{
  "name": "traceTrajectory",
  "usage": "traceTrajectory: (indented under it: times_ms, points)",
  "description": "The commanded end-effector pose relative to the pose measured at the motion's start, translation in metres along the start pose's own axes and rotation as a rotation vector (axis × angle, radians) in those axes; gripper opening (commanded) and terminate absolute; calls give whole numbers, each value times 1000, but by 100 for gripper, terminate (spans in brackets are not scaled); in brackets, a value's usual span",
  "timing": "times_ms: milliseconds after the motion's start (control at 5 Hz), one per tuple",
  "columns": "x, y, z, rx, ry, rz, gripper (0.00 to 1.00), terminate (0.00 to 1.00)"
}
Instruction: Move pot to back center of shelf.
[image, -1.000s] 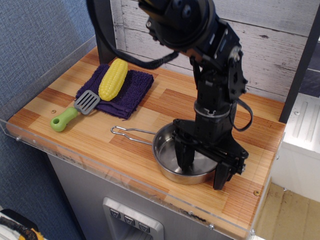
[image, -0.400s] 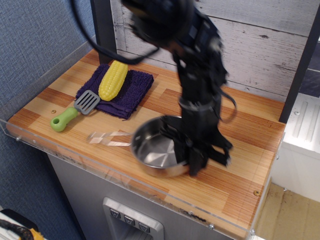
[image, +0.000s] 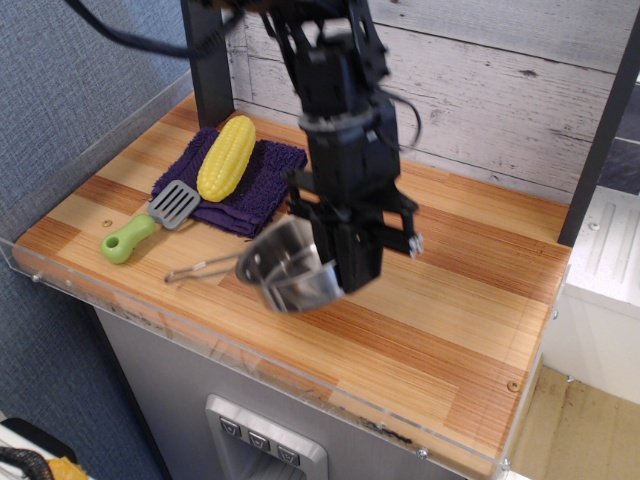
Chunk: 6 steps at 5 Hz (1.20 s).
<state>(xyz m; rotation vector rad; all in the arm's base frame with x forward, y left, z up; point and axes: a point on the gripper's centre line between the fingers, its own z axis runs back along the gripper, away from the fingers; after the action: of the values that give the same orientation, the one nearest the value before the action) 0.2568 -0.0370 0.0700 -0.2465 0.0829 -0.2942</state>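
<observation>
You have the pot (image: 288, 272) off the wood now, tilted on its side so its shiny bowl faces front-left, with the wire loop handle trailing left and low toward the front rim. It hangs over the front-middle of the shelf (image: 470, 300), right of the spatula (image: 150, 220). The gripper (image: 335, 262) comes straight down from above and its fingers are clamped on the pot's rim at the right-hand side, one inside the bowl and one outside as far as you can tell.

By the look of it, you are in the carry step: the pot is lifted but not yet at its place. Your next move calls for travel away from the front edge toward the white plank wall (image: 500, 90), then a level set-down at the middle of the back.

The back centre shows bare wood right of the purple cloth (image: 265, 185) and the corn cob (image: 226, 158) lying on it. Mind the handle tip, which may drag on the wood or sweep the cloth if you swing. The wall and the dark post (image: 205, 60) limit how far back you can go.
</observation>
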Motion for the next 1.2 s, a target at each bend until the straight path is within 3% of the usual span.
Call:
traceTrajectory:
  times_ms: [0, 200, 400, 800, 1000]
  points:
    - [25, 6, 40, 76, 14, -76, 0, 0]
    - [54, 3, 34, 101, 35, -147, 0, 0]
    - [72, 3, 23, 132, -35, -178, 0, 0]
    - [87, -4, -8, 206, -56, -290, 0, 0]
    - [94, -8, -21, 194, -52, -355, 0, 0]
